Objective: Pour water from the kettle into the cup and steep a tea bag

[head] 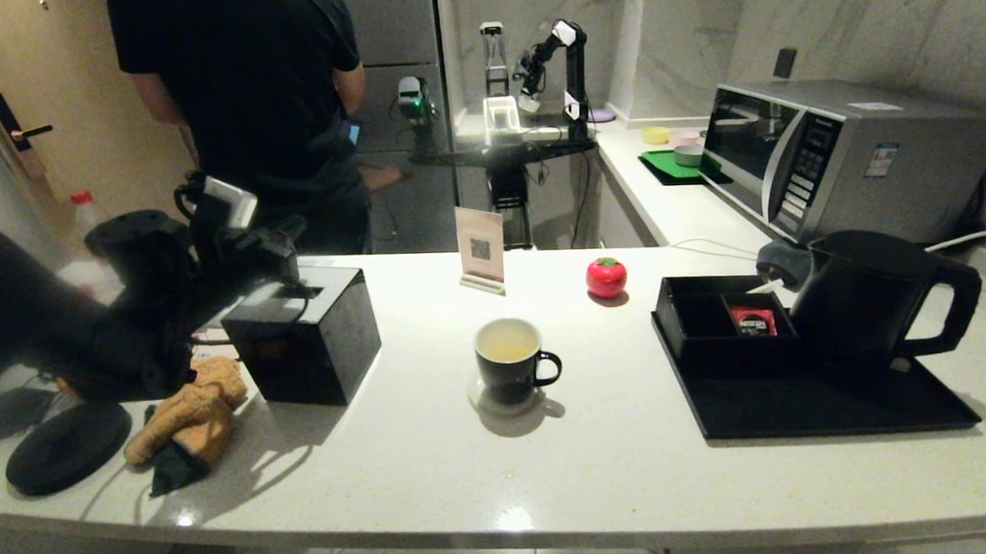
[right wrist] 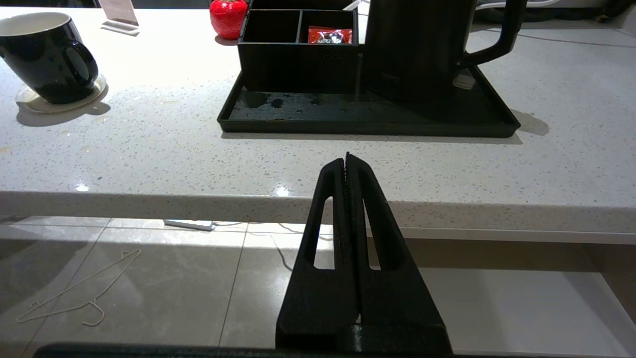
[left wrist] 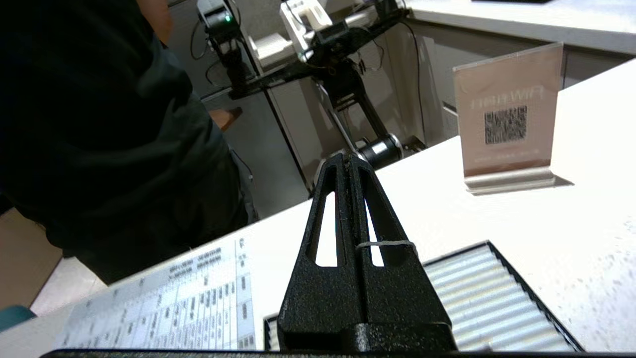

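While your left gripper [left wrist: 350, 161] hangs pressed closed and empty above the black tissue box [head: 305, 333], the cup [head: 512, 362] of yellowish water [head: 508, 350] sits mid-counter on its coaster [head: 482, 399]. Your kettle [head: 871, 296] stands on the black tray [head: 826, 409]; your right gripper [right wrist: 348, 161] waits closed below the counter edge [right wrist: 149, 201].

A small black cup [head: 512, 363] with a white inside is seen upright near the middle of the head view, its ear handle turned toward the right of the frame. It is filled with pale yellowish water [head: 508, 350]. A large matte black kettle [head: 871, 296] is stood upright at the right of the frame, its loop handle pointed right and its short spout left. No tea bag can be made out.
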Available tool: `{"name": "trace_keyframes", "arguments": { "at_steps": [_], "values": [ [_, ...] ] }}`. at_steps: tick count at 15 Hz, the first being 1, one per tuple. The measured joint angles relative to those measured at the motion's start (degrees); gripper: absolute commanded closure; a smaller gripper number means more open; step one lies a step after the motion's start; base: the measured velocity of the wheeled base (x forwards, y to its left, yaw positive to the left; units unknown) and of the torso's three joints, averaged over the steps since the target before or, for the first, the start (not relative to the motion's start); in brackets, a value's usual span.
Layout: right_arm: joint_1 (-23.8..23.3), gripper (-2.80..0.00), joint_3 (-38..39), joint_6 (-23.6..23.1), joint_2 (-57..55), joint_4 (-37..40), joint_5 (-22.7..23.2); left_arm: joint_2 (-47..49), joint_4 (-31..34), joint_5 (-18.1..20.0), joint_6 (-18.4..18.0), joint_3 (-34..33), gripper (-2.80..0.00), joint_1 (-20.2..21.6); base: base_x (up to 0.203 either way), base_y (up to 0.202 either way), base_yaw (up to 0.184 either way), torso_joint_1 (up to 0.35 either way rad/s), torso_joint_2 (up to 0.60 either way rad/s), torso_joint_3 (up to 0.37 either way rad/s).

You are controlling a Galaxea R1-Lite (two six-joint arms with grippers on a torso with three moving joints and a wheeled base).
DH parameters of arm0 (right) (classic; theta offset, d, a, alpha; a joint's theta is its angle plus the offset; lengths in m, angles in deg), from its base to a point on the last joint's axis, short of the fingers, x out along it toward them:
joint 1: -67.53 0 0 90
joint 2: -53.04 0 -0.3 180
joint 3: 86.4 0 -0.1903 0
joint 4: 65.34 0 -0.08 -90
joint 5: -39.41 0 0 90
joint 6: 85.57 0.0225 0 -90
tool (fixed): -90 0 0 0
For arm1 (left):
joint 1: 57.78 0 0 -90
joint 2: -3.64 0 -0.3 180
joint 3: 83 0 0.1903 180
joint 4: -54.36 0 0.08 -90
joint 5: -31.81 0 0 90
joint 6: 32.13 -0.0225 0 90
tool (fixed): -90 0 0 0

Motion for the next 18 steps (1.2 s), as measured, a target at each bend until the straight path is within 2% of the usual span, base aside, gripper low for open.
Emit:
{"name": "trace_keyframes", "arguments": {
  "at_steps": [9, 18],
  "values": [
    [0.0, 0.0, 0.0, 0.0, 0.0, 0.0, 0.0, -1.5, -0.2, 0.1, -0.1, -2.1, -2.8, 0.7, 0.0, 0.0, 0.0, 0.0, 0.0, 0.0],
    [0.0, 0.0, 0.0, 0.0, 0.0, 0.0, 0.0, -2.1, 0.6, 1.9, -7.2, -4.1, -2.8, 4.0, 0.0, 0.0, 0.0, 0.0, 0.0, 0.0]
  ]
}}
